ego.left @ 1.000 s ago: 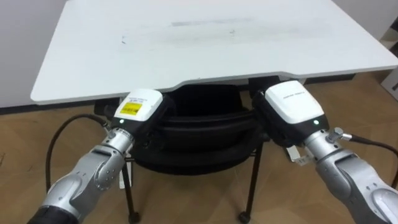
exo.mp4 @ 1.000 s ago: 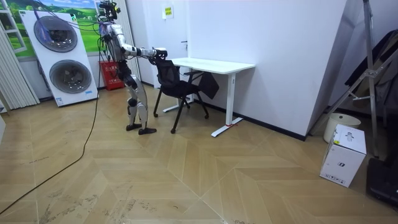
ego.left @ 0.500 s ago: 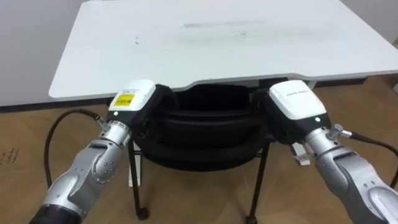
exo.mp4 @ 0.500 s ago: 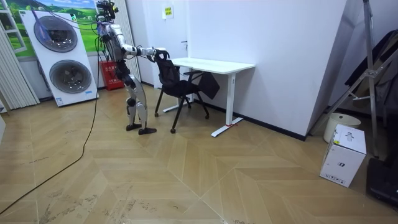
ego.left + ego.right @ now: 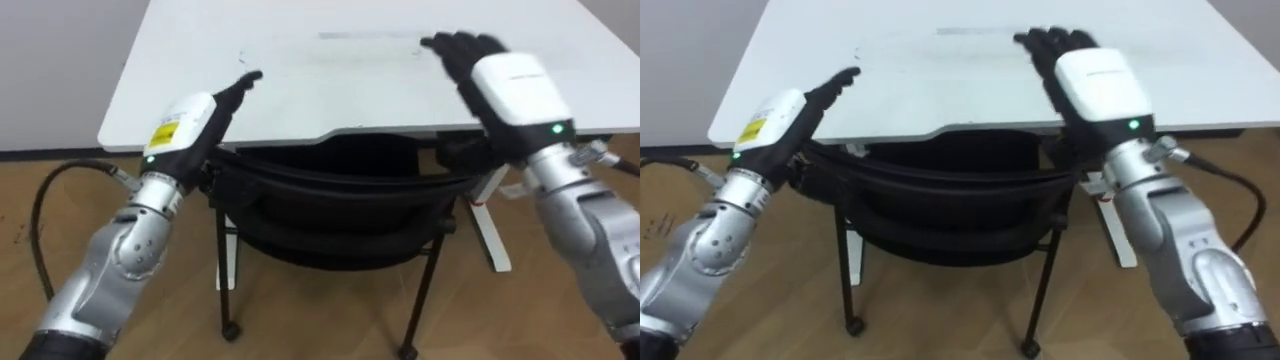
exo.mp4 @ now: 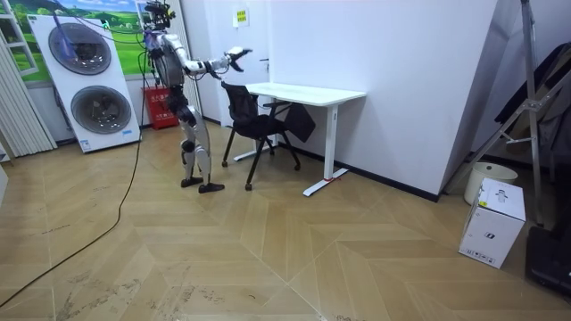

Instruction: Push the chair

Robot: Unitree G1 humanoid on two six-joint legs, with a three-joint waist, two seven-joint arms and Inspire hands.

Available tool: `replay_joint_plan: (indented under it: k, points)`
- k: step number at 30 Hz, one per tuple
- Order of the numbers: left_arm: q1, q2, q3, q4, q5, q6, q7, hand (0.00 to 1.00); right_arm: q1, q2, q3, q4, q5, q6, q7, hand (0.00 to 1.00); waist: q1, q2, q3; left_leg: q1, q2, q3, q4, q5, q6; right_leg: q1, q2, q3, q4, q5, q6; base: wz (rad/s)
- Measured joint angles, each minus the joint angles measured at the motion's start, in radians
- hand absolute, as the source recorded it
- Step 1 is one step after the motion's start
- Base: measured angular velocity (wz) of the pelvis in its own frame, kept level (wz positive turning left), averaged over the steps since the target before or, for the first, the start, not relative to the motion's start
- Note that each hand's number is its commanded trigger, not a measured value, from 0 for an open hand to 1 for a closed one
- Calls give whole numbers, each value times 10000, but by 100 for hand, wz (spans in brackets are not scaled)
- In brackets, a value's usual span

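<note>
— Black chair (image 5: 330,190): where is it placed?
— It is tucked under the near edge of the white table (image 5: 330,80), its back turned to the robot.
— How are the hands held?
— The left hand (image 5: 190,120) and right hand (image 5: 505,85) are held above the chair's top edge, fingers straight and nothing grasped. The push is judged largely complete.

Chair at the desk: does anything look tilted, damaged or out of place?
Nothing stands out. The black chair stands upright, its seat partly under the white desk; left hand and right hand are open above its backrest.
</note>
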Motion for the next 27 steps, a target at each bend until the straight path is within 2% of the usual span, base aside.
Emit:
replay_joint_plan:
  k: [1,2,3,4,5,7,11,13,15,18,20,23,26,27]
  points:
    - [-5,145,802,-472,-434,-11,552,0,1,-198,-391,-247,369,-63,-309,0,-119,18,-5,76,3,-34,-44,-26,12,143,16,-67,-161,60,-177,11]
    - [-6,233,1144,-637,-715,-14,843,0,-2,-251,-599,-308,493,-108,-498,0,-188,27,-7,144,9,-65,-69,-42,20,244,22,-108,-249,76,-280,7]
    - [19,331,1804,-849,-1277,-34,1281,0,-4,-360,-963,-343,746,-142,-855,0,-267,57,-24,371,10,-56,-190,-74,32,451,54,-96,-349,111,-374,0]
    - [24,412,2371,-868,-1791,-78,1613,0,13,-506,-1379,-313,975,-211,-1132,0,-326,106,-47,511,19,-53,-233,-136,46,617,100,-80,-460,107,-382,-4]
    - [39,478,2651,-867,-1981,-77,1721,0,32,-594,-1624,-314,1062,-233,-1266,0,-393,114,-51,546,7,-53,-246,-161,48,645,104,-72,-463,89,-380,0]
    - [593,778,3707,-875,-2575,-25,2184,0,98,-1028,-2607,-315,1442,-317,-1752,0,-530,118,-50,723,-21,32,-452,-167,62,677,126,18,-464,47,-368,-11]
    - [1607,762,4799,-877,-3332,298,2629,0,566,-1285,-3986,-338,2782,-272,-2566,0,-756,94,-56,740,9,77,-503,-276,86,672,156,34,-473,-56,-325,-4]
    - [2033,759,5371,-878,-3695,496,2914,0,900,-1288,-4840,-336,3591,-193,-2958,0,-870,119,-57,740,14,92,-505,-335,115,672,179,76,-534,-86,-289,-2]
    - [2356,759,5908,-878,-3725,532,3193,0,1014,-1289,-5571,-306,3934,-161,-3282,0,-999,196,-82,728,17,88,-502,-363,141,679,191,85,-607,-95,-259,-2]
    - [2798,760,6773,-854,-4436,614,3691,0,1305,-1301,-6704,-311,5030,-120,-3991,0,-1189,328,-134,775,20,82,-561,-409,168,716,192,95,-639,-163,-179,-2]
    - [3193,753,7225,-679,-4926,625,4026,0,1614,-1300,-7221,-306,6090,-111,-4345,0,-1180,423,-155,950,14,222,-734,-410,171,741,213,214,-623,-210,-152,-15]
    - [4036,650,7813,-83,-5872,687,4412,0,2701,-1258,-8100,-222,7966,-67,-4861,0,-1175,551,-137,1095,8,380,-791,-411,172,831,213,305,-615,-276,-109,-11]
    - [4647,506,8003,919,-7279,765,4775,0,3869,-654,-8781,453,9732,-127,-5236,0,-1168,669,-93,1081,44,382,-782,-559,200,832,276,316,-608,-350,-91,1]
    - [4894,195,8025,1346,-7836,772,4918,0,4359,-182,-8852,1048,10637,-122,-5253,0,-1110,686,-96,1068,59,386,-787,-628,199,819,302,339,-582,-371,-87,-5]
